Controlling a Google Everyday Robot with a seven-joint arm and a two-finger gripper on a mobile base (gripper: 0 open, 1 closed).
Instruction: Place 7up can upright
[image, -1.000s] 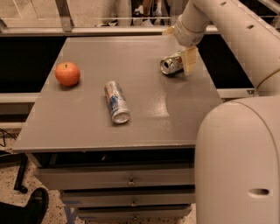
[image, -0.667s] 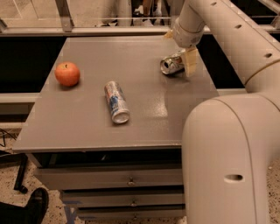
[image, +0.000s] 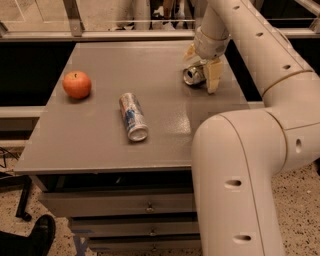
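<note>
The 7up can (image: 193, 75) lies on its side at the far right of the grey table (image: 100, 145), its silver top facing front-left. My gripper (image: 201, 69) hangs right over it, open. One cream finger (image: 214, 76) stands just right of the can, and the other finger (image: 190, 51) is behind it. The can rests on the table between the fingers, and I cannot tell whether they touch it.
A slim silver can with blue and red print (image: 133, 116) lies on its side mid-table. A red apple (image: 77, 84) sits at the left. My arm's big elbow (image: 240, 175) fills the front right. Drawers (image: 120, 205) sit below the tabletop, and a rail (image: 125, 35) runs behind.
My arm's elbow has swung further left across the front right of the view. The gripper and the 7up can stay in about the same place.
</note>
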